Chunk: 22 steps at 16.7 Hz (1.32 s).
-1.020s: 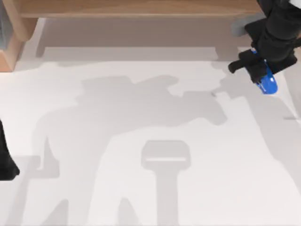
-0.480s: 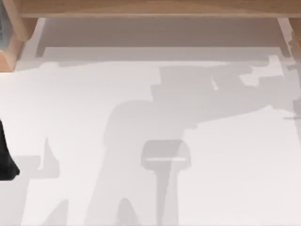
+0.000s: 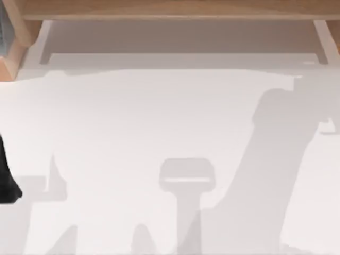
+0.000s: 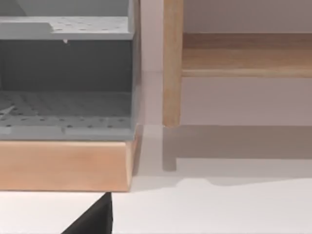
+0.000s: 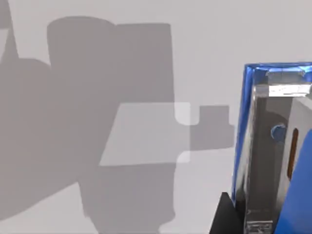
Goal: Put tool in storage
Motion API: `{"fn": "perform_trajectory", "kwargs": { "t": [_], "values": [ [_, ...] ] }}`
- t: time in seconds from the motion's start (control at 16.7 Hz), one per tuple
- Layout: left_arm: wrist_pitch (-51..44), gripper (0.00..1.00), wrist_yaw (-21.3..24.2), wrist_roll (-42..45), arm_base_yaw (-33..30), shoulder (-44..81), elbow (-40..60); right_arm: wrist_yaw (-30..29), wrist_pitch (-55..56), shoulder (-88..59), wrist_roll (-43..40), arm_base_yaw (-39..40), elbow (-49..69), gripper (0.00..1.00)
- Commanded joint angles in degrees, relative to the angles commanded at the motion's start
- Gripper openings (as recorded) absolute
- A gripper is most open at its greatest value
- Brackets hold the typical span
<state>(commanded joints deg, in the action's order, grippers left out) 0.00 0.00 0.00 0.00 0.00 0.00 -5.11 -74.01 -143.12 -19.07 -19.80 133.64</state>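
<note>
- The stapler (image 5: pixel 273 146) sits close in front of the right wrist camera, its silver-grey underside facing the lens, with bright blue along its edges.
- The right end effector (image 5: pixel 258 219) is clamped on the stapler. One dark finger (image 5: pixel 223 217) shows, pressed against the blue side near the lower end.
- Beyond the stapler lies the white surface (image 5: pixel 97 204), well apart from it and crossed by blocky grey shadows (the stapler is held up in the air, not resting on anything).
- In the top view, a broad slanted shadow falls across the right part of the surface (image 3: pixel 133 117), and smaller shadows lie along the near edge.
- A wooden shelf (image 3: pixel 159 9) runs along the far edge of the surface in the top view, with a wooden upright at its left end.
- The left arm (image 3: pixel 6 178) is parked at the left edge of the surface.
- A dark wedge of the left end effector (image 4: pixel 95 222) shows in the left wrist view. I cannot tell whether it is apart or together.
- The left wrist camera faces a grey rack (image 4: pixel 63 73) with perforated floors on two levels, set on a wooden base (image 4: pixel 63 163).
- Just beside the rack stands a wooden post (image 4: pixel 172 63), which casts a shadow on the surface below it.
</note>
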Motion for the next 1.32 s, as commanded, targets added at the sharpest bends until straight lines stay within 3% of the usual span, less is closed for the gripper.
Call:
{"fn": "perform_trajectory", "kwargs": {
  "t": [1.02,1.32],
  "values": [
    [0.00,1.00,0.00,0.00,0.00,0.00,0.00,1.16,0.58,-2.63,0.72,-0.23,-1.85,0.00],
    [0.00,1.00,0.00,0.00,0.00,0.00,0.00,1.16,0.58,-2.63,0.72,-0.23,-1.85,0.38]
  ]
}}
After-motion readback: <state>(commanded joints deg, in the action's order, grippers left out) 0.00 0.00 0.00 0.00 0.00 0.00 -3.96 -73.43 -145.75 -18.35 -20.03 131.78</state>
